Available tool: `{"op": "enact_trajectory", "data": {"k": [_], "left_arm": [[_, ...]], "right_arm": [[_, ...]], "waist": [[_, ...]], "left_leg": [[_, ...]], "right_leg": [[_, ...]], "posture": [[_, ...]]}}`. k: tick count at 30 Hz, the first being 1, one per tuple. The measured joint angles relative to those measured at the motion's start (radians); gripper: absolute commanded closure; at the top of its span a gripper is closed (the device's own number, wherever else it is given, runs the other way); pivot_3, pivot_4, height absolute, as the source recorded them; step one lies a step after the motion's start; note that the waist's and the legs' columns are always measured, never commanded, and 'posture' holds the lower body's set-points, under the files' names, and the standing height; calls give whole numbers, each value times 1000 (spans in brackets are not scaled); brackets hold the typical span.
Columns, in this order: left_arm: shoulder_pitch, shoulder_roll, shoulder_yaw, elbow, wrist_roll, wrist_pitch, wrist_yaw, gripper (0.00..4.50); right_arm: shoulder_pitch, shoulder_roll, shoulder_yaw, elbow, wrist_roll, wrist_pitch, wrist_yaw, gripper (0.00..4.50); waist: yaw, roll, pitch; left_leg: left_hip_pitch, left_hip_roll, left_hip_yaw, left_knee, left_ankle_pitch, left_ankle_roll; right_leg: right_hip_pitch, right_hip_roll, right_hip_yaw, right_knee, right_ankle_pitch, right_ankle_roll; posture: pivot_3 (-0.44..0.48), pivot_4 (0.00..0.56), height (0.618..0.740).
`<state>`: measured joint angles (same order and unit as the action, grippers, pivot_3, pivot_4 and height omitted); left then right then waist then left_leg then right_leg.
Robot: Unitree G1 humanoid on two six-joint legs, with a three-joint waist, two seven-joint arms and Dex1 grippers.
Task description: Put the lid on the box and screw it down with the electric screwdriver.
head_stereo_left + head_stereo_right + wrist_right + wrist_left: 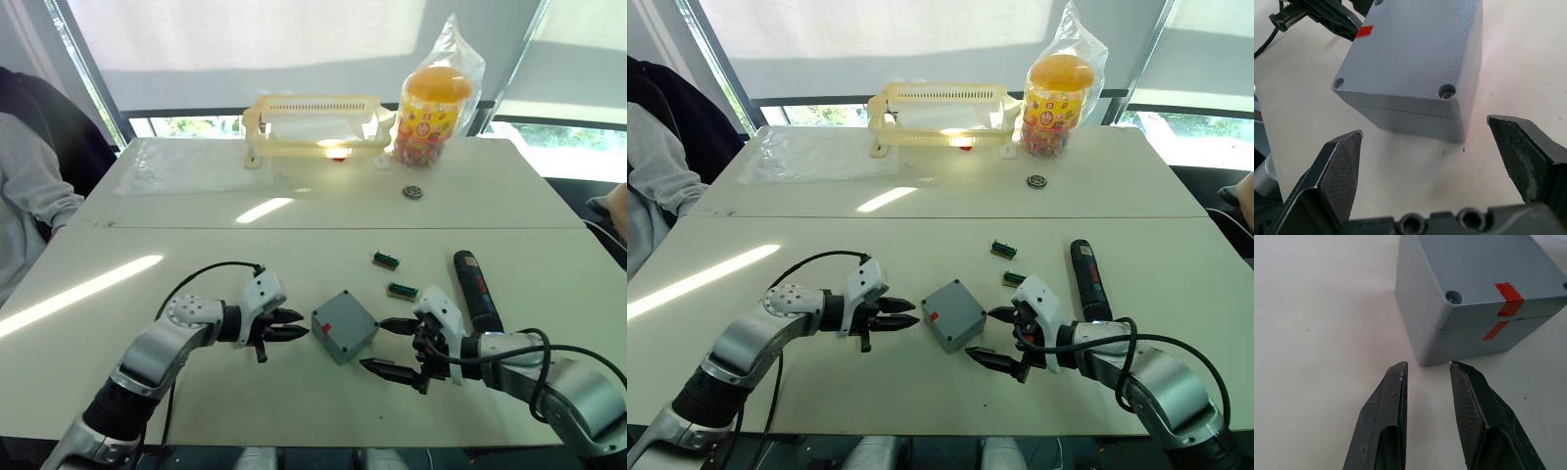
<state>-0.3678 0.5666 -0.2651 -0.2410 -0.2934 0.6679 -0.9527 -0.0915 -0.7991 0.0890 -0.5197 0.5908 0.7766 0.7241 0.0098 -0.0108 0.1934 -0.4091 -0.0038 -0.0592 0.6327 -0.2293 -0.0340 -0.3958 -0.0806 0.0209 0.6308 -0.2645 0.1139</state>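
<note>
The box (344, 326) stood on the white worktop (196, 392) between the two hands, and the lid (1415, 44) was already lying on top of it, with a thin seam visible between the two parts in the wrist views. A red mark (1508, 298) ran over the edge of the lid and down the side of the box, on the side that faced the left hand. Round screw holes showed at the corners of the lid.

The left hand (285, 326) was just beside the box, on the robot's left of it, pointing at the side with the red mark. Its two black fingers (1386, 416) were close together, with only a narrow gap, and they held nothing and did not touch the box.

The right hand (391, 349) was on the other side of the box, near it but apart. Its fingers (1337, 171) were spread wide, one on each side of a corner of the box, and they held nothing.

The electric screwdriver (475, 289) lay flat on the worktop beside the right arm, further from the box than the hand. Two small green parts (386, 259) lay near it. At the far side of the worktop stood a cream-coloured plastic rack (313, 122), a jar in a clear bag (434, 108) and a small round metal piece (412, 191). A person's grey sleeve (29, 196) was at the left edge.
</note>
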Motion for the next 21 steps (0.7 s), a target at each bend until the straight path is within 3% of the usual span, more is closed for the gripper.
{"op": "enact_trajectory", "data": {"k": [11,18,21], "left_arm": [[-122,-115,-46,211,106,-116,66,3174],[-118,-113,-46,216,108,-127,50,3174],[-104,-77,-36,177,102,-107,36,3174]], "right_arm": [[0,46,34,11,-36,-4,11,29],[27,58,41,-14,-60,-4,-18,29],[41,22,-24,-50,-46,27,-25,29]], "waist": [[-1,0,0],[-1,0,0],[-1,0,0]], "left_leg": [[0,0,0,0,0,0],[0,0,-1,0,0,0],[0,0,0,0,0,0]], "right_leg": [[0,0,0,0,0,1],[0,0,0,1,0,1],[-1,0,0,1,0,1]], "posture": [[0,150,740],[0,150,740],[0,150,740]]}}
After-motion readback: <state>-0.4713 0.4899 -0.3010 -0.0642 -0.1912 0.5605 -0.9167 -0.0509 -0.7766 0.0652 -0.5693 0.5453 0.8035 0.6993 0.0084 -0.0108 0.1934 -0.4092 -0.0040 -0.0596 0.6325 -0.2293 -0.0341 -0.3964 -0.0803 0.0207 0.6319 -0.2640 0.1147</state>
